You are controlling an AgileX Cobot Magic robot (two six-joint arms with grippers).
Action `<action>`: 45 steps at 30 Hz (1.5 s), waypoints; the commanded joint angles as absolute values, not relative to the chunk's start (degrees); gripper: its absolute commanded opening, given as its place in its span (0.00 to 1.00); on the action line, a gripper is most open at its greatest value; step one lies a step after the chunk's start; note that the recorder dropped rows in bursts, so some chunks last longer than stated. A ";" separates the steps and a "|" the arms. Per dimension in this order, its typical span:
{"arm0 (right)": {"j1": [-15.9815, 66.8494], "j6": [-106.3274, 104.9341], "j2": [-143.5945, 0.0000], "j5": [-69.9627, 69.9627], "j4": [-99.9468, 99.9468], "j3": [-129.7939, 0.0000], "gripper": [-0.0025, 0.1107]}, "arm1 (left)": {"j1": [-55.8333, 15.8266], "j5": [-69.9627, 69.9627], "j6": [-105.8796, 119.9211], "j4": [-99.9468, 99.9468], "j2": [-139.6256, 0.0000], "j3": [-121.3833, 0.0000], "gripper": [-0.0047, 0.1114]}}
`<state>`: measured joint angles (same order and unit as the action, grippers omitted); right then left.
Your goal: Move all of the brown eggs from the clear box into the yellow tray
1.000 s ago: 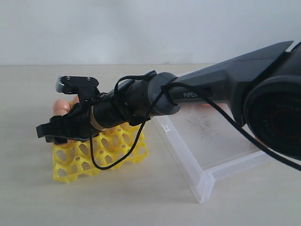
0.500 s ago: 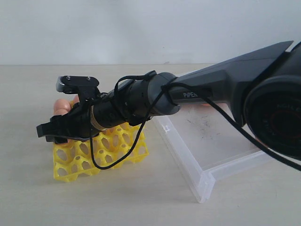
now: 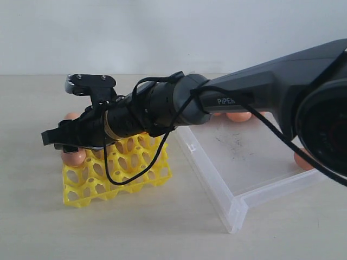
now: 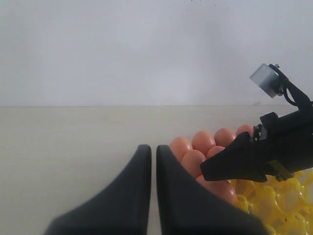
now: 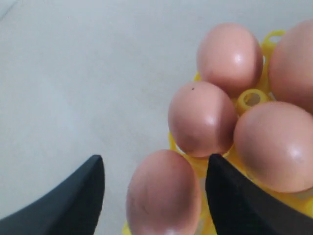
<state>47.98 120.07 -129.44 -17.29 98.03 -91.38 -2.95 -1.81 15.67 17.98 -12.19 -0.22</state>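
Observation:
My right gripper (image 5: 155, 159) is open over the left edge of the yellow tray (image 3: 135, 173). A brown egg (image 5: 164, 196) rests in a left-edge cell between its fingers, with a gap on each side. In the exterior view this egg (image 3: 73, 157) shows just under the gripper (image 3: 58, 142). Several more brown eggs (image 5: 201, 120) fill the neighbouring cells. A few eggs (image 3: 238, 116) show at the far and right edges of the clear box (image 3: 255, 157); the arm hides part of the box. My left gripper (image 4: 153, 152) is shut and empty, well above the table.
The right arm (image 3: 244, 97) stretches from the right across the clear box to the tray. A black cable (image 3: 130, 176) loops down from its wrist over the tray. The box's front corner (image 3: 233, 214) points towards the table's near edge.
The right gripper has lifted a little above the tray, and the egg under it now shows seated in a left-edge cell. Its jaws stay open.

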 commanded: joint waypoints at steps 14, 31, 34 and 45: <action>47.96 119.85 -125.53 -27.63 99.95 -91.56 0.17 | -3.34 -2.57 15.97 18.28 -12.37 0.00 0.07; 47.96 119.85 -126.51 -26.36 99.95 -89.16 0.02 | -3.34 -2.57 15.97 18.28 -12.37 0.00 0.07; 47.96 119.85 -126.51 -25.72 99.95 -89.16 0.02 | -3.34 -2.57 15.97 18.28 -12.37 0.00 0.07; 48.48 81.86 -126.51 -32.76 99.95 -89.16 0.02 | -3.34 -2.57 15.97 18.28 -12.37 0.00 0.07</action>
<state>48.25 86.02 -126.72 -34.28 99.90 -89.38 -2.95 -1.81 15.67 17.98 -12.19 -0.22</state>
